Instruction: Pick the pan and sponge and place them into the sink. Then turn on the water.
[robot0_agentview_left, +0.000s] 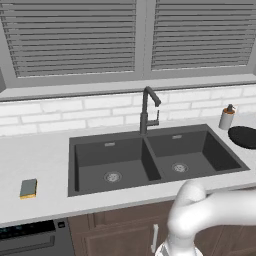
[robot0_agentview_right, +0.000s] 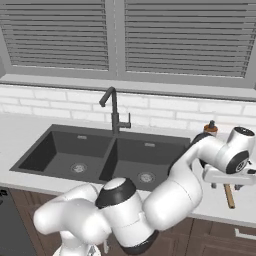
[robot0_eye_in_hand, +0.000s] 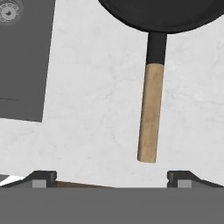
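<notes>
Two things on my list are both outside the sink: the pan (robot0_eye_in_hand: 162, 13) lies on the tabletop (robot0_agentview_left: 45, 155) to the right of the basins, its black bowl at the top of my hand view and its handle (robot0_eye_in_hand: 150, 113), black at the root and pale wood beyond, running down toward me. From the left base camera I catch just the pan's dark edge at the right margin, near the beige soap dispenser (robot0_agentview_left: 227, 117). The sponge (robot0_agentview_left: 28, 188) sits well apart from it, on the tabletop left of the sink, green side up over its yellow layer, close to the front edge. The sink (robot0_agentview_left: 150, 150) itself has both dark basins bare apart from a round metal drain in each, and the tall dark faucet (robot0_agentview_left: 148, 107) stands behind the divider between them. My gripper (robot0_eye_in_hand: 112, 177) hangs above the tabletop with its jaws spread wide, holding nothing; the wooden end of the handle lies between the two fingertips (robot0_eye_in_hand: 41, 177) in the hand view, not touched by either. From the right base camera the arm reaches out to the right of the sink, over the handle. Behind it all run white wall tiles and a shuttered window (robot0_agentview_right: 115, 35).
</notes>
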